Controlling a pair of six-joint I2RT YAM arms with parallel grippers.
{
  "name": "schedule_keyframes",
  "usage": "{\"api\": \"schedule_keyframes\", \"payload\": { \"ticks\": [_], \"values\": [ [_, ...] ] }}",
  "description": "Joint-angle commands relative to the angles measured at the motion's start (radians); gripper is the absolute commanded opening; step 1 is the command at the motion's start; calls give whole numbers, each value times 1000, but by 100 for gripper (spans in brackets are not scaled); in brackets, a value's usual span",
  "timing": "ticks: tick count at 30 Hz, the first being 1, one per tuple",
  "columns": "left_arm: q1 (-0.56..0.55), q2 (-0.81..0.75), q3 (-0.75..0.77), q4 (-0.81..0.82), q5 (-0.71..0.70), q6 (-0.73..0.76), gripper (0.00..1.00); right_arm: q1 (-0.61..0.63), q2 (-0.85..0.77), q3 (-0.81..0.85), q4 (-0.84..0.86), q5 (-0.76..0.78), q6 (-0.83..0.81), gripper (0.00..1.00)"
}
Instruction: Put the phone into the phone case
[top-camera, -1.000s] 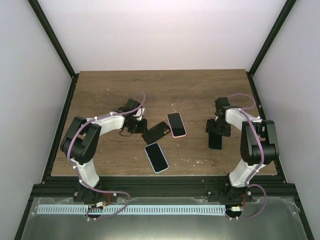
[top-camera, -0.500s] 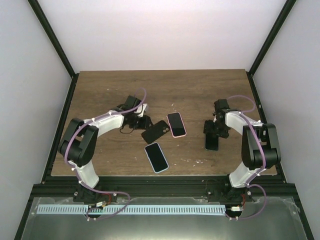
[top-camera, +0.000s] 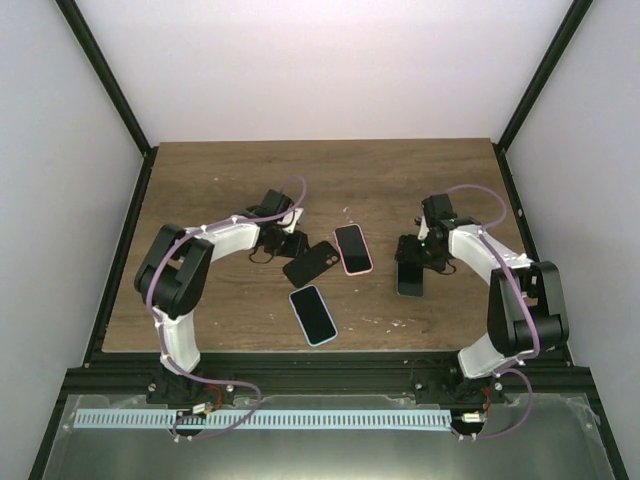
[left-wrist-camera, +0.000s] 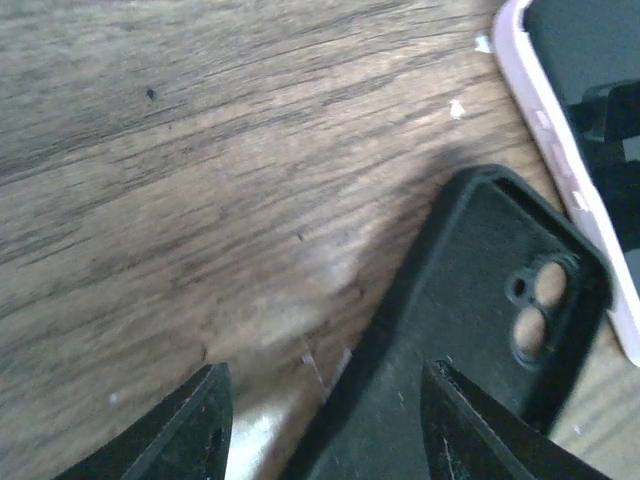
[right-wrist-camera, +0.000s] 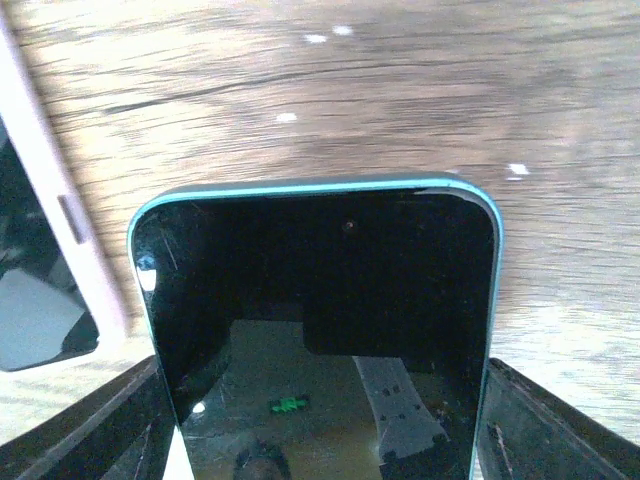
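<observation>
An empty black phone case (top-camera: 312, 263) lies near the table's middle, its camera cut-out showing in the left wrist view (left-wrist-camera: 480, 320). My left gripper (top-camera: 289, 246) is open just left of the case. Its fingers straddle the case's near left edge (left-wrist-camera: 325, 385) without holding it. My right gripper (top-camera: 413, 256) is shut on a dark phone with a teal rim (top-camera: 410, 279). The phone is screen-up just over the wood, right of the case. It fills the right wrist view (right-wrist-camera: 320, 300) between the fingers (right-wrist-camera: 545, 430).
A phone in a pink case (top-camera: 352, 248) lies right beside the black case; it shows in both wrist views (left-wrist-camera: 575, 150) (right-wrist-camera: 45, 230). A phone in a light blue case (top-camera: 313, 314) lies nearer the front. The table's black frame (top-camera: 130, 240) borders the wood.
My right gripper has carried the teal-rimmed phone left toward the middle. My left gripper has moved right, up to the black case's edge.
</observation>
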Motion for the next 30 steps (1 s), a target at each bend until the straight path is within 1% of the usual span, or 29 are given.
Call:
{"api": "schedule_keyframes", "payload": {
  "ticks": [1,2,5,8,9,10,12,17,19,20,21,23,26,27,30],
  "values": [
    [-6,78,61,-13,8,13,50,69,-65,58,9,-84,31,67],
    [-7,87,65,-17,3,10,46,78,-76,62,19,-99,42,67],
    [-7,88,60,-18,-33,-17,23,115,-87,75,37,-118,84,64],
    [-7,76,64,-43,-78,-44,5,162,-76,95,64,-139,115,63],
    [-7,73,73,-58,-84,-55,0,178,-67,107,71,-143,124,63],
    [-7,69,78,-70,-81,-67,0,196,-55,126,79,-146,131,63],
    [-7,56,83,-89,-61,-82,0,227,-31,159,80,-143,143,63],
    [-7,-16,39,-82,-51,-108,0,286,20,210,91,-128,176,62],
    [-6,-44,12,-31,-11,-80,2,300,34,213,114,-122,210,63],
    [-6,-57,-8,-2,-5,-55,10,301,38,207,133,-125,235,63],
    [-7,-66,-14,30,-6,-11,21,301,39,195,159,-138,258,62],
    [-7,-61,-3,51,10,30,30,302,41,183,198,-154,287,61],
    [-8,-42,19,41,78,53,46,301,46,198,191,-126,296,61],
    [-10,-36,17,43,83,58,48,301,42,199,193,-118,300,61],
    [-12,-9,9,29,81,68,48,301,32,196,203,-125,313,61]
  ]
}}
